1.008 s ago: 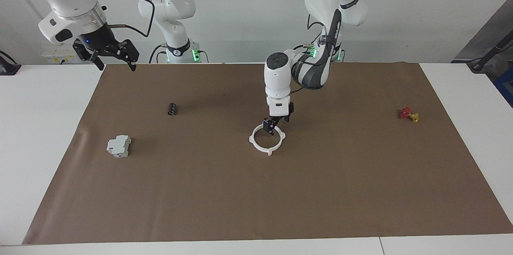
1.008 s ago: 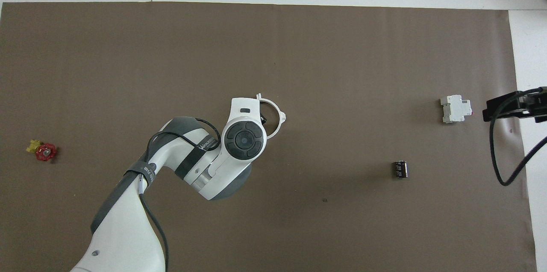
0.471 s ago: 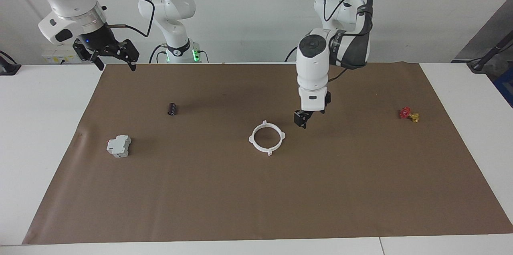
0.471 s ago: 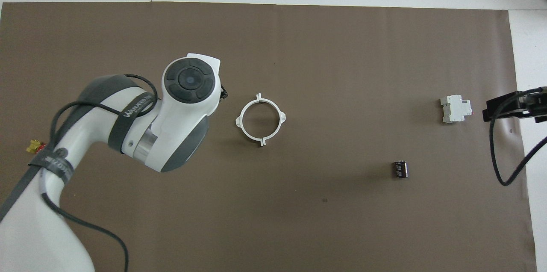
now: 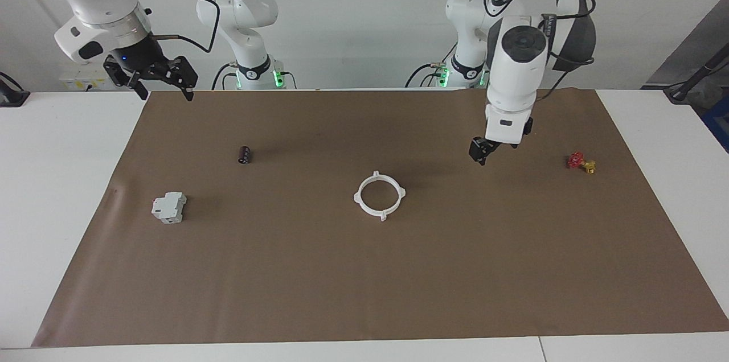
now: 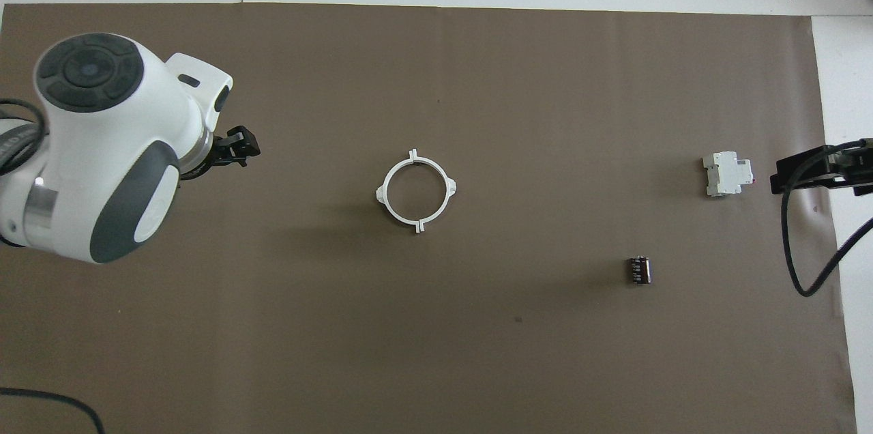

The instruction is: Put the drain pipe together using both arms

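The drain pipe (image 5: pixel 359 198) lies flat near the middle of the brown mat as one closed white ring with tabs around its rim. It also shows in the overhead view (image 6: pixel 413 160). Nothing touches it. My left gripper (image 5: pixel 478 154) hangs in the air over the mat, between the ring and the red-and-yellow valve. It also shows in the overhead view (image 6: pixel 245 146). It holds nothing. My right gripper (image 5: pixel 164 91) waits raised over the mat's edge at the right arm's end, open and empty. Its edge shows in the overhead view (image 6: pixel 794 173).
A grey-white boxy block (image 5: pixel 169 206) (image 6: pixel 728 173) and a small black cylinder (image 5: pixel 244 154) (image 6: pixel 639 269) lie toward the right arm's end. The red-and-yellow valve (image 5: pixel 580 162) lies toward the left arm's end, hidden by the left arm in the overhead view. The mat (image 5: pixel 364 293) covers the table.
My left gripper has come off the ring, risen and moved toward the left arm's end. The ring has stayed in place. The right arm has not moved.
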`<state>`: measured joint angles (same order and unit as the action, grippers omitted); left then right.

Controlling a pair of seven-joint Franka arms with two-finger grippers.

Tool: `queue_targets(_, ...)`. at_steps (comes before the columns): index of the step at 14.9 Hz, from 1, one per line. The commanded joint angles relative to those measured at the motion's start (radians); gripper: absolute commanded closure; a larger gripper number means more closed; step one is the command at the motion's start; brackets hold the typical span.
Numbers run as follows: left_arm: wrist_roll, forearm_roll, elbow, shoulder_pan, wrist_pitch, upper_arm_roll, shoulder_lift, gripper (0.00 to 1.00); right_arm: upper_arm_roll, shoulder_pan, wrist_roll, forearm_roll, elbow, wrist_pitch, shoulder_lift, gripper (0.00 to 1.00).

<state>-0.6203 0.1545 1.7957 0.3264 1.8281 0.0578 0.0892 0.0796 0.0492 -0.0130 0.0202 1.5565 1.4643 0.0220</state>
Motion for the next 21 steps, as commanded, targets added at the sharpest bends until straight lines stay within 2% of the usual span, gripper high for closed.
queue_targets(1, 0.21, -0.073, 0.019, -0.117, -0.053, -0.004, -0.083, 0.0, -0.003, -0.008, -0.001, -0.017, 0.005, -0.002, 0.006, 0.0)
queue_targets(5, 0.618, -0.084, 0.022, -0.245, -0.115, -0.004, -0.117, 0.0, -0.003, -0.008, -0.001, -0.017, 0.005, -0.002, 0.006, 0.0)
queue_targets(6, 0.655, -0.087, 0.022, -0.257, -0.116, -0.003, -0.118, 0.0, -0.003, -0.008, -0.001, -0.017, 0.005, -0.002, 0.006, 0.0)
queue_targets(10, 0.637, -0.141, -0.018, -0.27, -0.136, 0.008, -0.115, 0.0, -0.003, -0.008, -0.001, -0.017, 0.005, -0.002, 0.006, 0.0)
queue_targets(14, 0.634, -0.141, -0.192, -0.26, -0.295, -0.003, -0.094, 0.0, -0.003, -0.008, -0.001, -0.017, 0.005, -0.002, 0.006, 0.0)
queue_targets(16, 0.636, -0.141, -0.171, -0.26, -0.277, -0.007, -0.108, 0.0, -0.003, -0.008, -0.001, -0.017, 0.005, -0.002, 0.006, 0.0)
queue_targets(18, 0.637, -0.141, -0.105, -0.262, -0.216, -0.007, -0.137, 0.0, -0.003, -0.008, -0.001, -0.017, 0.005, -0.002, 0.006, 0.0)
queue_targets(21, 0.645, -0.144, -0.111, -0.262, -0.224, -0.001, -0.135, 0.0, -0.003, -0.008, -0.001, -0.017, 0.005, -0.002, 0.006, 0.0)
